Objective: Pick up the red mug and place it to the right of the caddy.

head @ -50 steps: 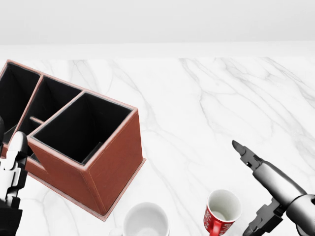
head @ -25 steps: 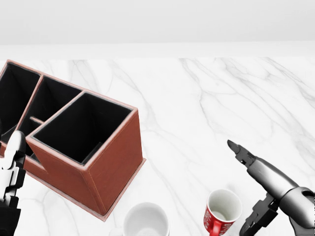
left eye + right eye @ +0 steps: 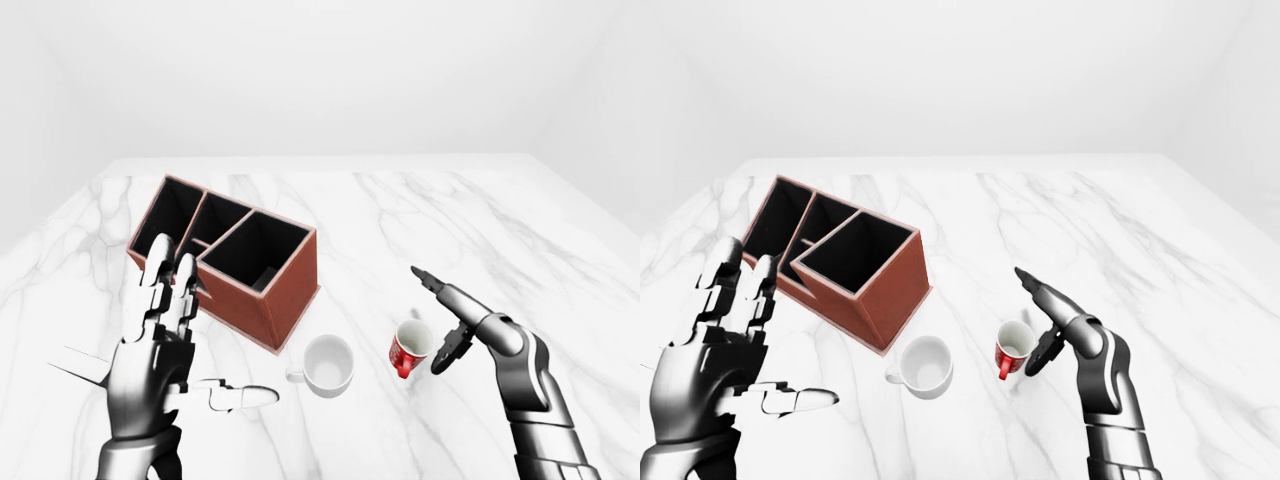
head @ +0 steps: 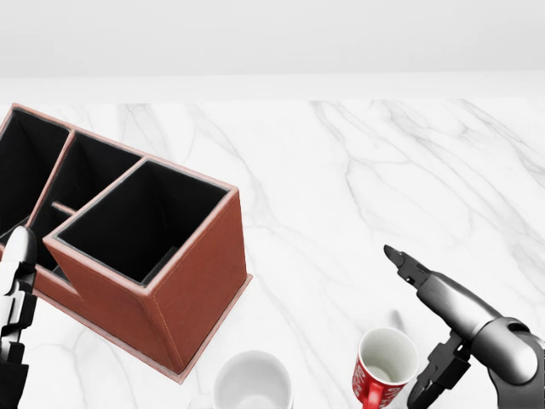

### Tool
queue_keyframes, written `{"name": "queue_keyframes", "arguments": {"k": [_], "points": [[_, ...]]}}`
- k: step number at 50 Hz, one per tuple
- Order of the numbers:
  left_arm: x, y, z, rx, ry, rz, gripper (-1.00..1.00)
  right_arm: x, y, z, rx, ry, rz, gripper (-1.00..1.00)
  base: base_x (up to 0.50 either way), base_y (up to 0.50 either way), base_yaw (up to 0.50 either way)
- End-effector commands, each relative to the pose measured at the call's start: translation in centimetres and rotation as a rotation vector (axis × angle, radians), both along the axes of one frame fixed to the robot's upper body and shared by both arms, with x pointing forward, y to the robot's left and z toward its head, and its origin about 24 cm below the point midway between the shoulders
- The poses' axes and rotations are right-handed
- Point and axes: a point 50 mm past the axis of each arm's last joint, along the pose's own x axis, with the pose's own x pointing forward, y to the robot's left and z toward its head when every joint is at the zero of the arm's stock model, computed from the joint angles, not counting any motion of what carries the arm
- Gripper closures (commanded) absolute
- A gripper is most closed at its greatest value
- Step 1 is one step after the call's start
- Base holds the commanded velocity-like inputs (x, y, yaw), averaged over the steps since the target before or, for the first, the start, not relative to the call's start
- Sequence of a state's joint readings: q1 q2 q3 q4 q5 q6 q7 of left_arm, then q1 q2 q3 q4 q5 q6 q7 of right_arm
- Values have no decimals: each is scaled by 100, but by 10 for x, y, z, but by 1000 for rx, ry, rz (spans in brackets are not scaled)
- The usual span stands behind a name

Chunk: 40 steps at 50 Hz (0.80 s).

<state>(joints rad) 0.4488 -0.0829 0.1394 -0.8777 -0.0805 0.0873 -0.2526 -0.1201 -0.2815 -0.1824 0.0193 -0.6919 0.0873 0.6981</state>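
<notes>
Left hand: the left hand [image 3: 160, 330] is raised with fingers spread, empty; over the last second it has slid further left at the head view's left edge.
Caddy: the caddy [image 4: 128, 230] has not moved.
White mug: the white mug [image 3: 327, 364] stands between caddy and red mug.
Red mug: the red mug [image 4: 383, 368] stands upright on the marble table [image 4: 358, 170], below and right of the caddy, not yet lifted.
Right hand: the right hand [image 4: 421, 328] has crept leftward; its fingers stand apart just beside the mug's right side, so the grasp looks imminent.
Views: the eye views show both whole hands; the head view crops them.
</notes>
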Motion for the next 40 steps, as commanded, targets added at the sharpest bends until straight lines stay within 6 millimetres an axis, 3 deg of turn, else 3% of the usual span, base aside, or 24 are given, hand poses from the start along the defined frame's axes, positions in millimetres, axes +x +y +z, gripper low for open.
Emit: {"name": "queue_keyframes", "arguments": {"k": [1, 21, 36, 40], "points": [[-2, 1, 2, 1, -8, 1, -100, 2, -1, -9, 3, 41, -2, -100, 0, 0, 0], [-2, 1, 3, 2, -11, 1, -100, 7, 0, -22, -19, 112, 4, -100, 0, 0, 0], [1, 0, 0, 1, -2, -2, -100, 10, 3, -19, -37, 99, 15, -100, 0, 0, 0], [1, 0, -1, -1, 1, -2, -100, 11, 3, -27, -25, 138, 12, -100, 0, 0, 0]]}}
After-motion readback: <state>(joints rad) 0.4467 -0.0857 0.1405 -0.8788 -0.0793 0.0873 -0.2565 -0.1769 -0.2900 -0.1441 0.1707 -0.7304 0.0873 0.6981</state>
